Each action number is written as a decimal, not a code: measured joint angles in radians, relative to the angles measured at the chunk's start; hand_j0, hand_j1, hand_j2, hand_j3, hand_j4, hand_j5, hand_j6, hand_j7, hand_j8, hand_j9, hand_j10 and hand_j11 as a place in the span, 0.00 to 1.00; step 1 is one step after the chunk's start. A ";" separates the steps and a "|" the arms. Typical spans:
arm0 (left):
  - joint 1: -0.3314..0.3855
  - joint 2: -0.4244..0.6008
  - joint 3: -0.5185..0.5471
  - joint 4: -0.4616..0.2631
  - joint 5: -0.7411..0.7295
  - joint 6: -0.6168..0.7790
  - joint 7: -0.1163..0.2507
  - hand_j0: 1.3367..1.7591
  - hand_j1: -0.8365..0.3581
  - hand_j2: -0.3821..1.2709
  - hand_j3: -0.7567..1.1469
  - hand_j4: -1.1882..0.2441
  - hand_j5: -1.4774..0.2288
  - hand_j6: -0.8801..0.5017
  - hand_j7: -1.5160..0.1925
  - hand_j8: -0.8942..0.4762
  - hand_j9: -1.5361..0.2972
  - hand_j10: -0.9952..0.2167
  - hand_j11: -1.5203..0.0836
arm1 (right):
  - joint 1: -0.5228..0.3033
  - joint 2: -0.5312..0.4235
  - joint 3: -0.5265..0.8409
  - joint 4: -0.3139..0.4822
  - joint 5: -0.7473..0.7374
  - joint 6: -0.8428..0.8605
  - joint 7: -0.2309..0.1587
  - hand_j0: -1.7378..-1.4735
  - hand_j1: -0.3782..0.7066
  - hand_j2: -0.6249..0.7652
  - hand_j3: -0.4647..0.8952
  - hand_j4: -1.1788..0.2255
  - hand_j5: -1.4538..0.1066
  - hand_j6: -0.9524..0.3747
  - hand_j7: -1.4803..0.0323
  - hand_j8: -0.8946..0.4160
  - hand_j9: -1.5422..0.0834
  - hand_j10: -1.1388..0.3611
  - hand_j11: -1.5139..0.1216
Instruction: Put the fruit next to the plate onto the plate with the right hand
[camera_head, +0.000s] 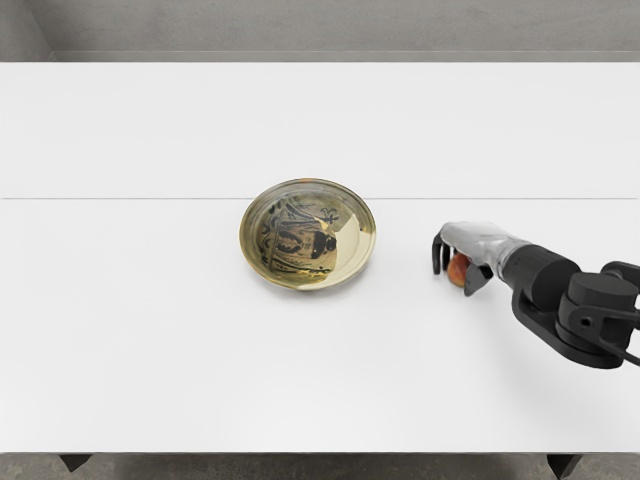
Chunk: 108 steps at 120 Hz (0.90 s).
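White table (150, 330) fills nearly whole view, matte, evenly lit, shadows faint and soft. Thin seam (120, 198) runs straight across tabletop, side to side. Beyond far edge, plain grey wall (320, 25). Below near edge, grey floor strip (300, 467); two dark stubs (75, 462) at corners, probably table legs.

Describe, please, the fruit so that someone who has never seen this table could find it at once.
On the white table, look right of the round, patterned plate in the middle, to where the right hand reaches in. The fruit is the small orange-red ball between that hand's curled fingers, the only warm-coloured spot against the grey and black hand.
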 joint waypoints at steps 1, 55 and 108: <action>0.000 0.000 0.000 0.000 0.000 0.000 0.000 0.76 0.99 0.23 0.40 0.83 0.87 0.64 0.89 0.65 0.84 0.82 0.95 | 0.000 0.000 0.001 0.000 0.000 0.000 0.000 0.34 0.58 0.62 0.34 0.29 0.30 0.27 0.32 0.36 0.34 0.38 0.31; 0.000 0.000 0.000 0.000 0.000 0.000 0.000 0.76 0.99 0.23 0.40 0.83 0.87 0.64 0.89 0.65 0.84 0.82 0.95 | 0.022 0.075 0.099 0.002 0.006 0.031 0.000 0.33 0.50 0.62 0.34 0.27 0.30 0.20 0.31 0.29 0.34 0.33 0.30; 0.000 0.000 0.000 0.000 0.000 0.000 0.000 0.76 0.99 0.23 0.40 0.83 0.87 0.64 0.89 0.65 0.84 0.82 0.95 | 0.072 0.198 0.149 0.000 0.009 0.047 0.000 0.33 0.49 0.60 0.34 0.27 0.30 0.19 0.31 0.28 0.34 0.33 0.30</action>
